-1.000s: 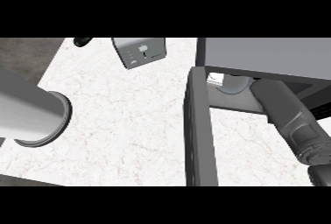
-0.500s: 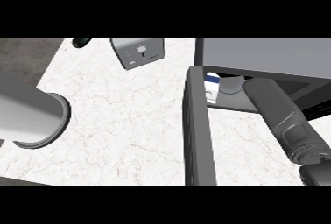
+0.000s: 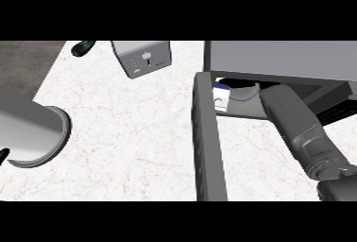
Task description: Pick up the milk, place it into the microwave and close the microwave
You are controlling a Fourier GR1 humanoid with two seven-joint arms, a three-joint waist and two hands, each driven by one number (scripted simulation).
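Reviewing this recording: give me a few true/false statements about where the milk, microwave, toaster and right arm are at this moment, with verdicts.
1. The microwave has its door open. True.
2. The milk stands on the counter beside the toaster. False: it shows in the microwave's opening, just behind the door.
3. The right forearm reaches into the microwave. True.
4. The toaster sits to the right of the microwave. False: it is to the microwave's left, near the counter's far edge.
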